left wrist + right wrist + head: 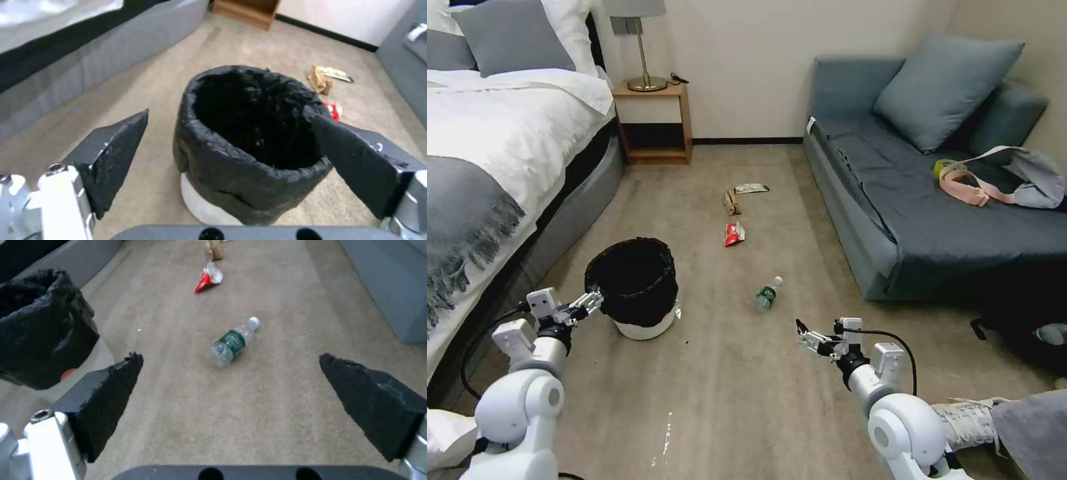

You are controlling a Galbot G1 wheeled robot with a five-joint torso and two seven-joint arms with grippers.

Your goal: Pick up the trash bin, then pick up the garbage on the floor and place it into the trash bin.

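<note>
- Since the trash bin [635, 288] has to be lifted before anything else, what counts is that it stands on the carpet straight ahead of my left gripper [589, 305], whose spread fingers sit at the near edge of the rim
- From my left wrist, the bin mouth lies between my two pads [116, 156], which are parted wide but far narrower than the rim and grip nothing; one pad is just at the bag's edge, though I cannot tell if it touches
- My left arm is plainly the nearer one to the bin; my right gripper [808, 339] hangs released above bare floor, well apart from it
- The bin is upright, its black bag [249, 173] folded over the rim; the inside is dark and I see no litter in it
- The bottle [234, 342] lies on its side ahead of my right gripper, cap pointing away; the red-white wrapper [734, 233], tan paper [732, 202] and snack wrapper [752, 189] lie further off, none in the bin
</note>
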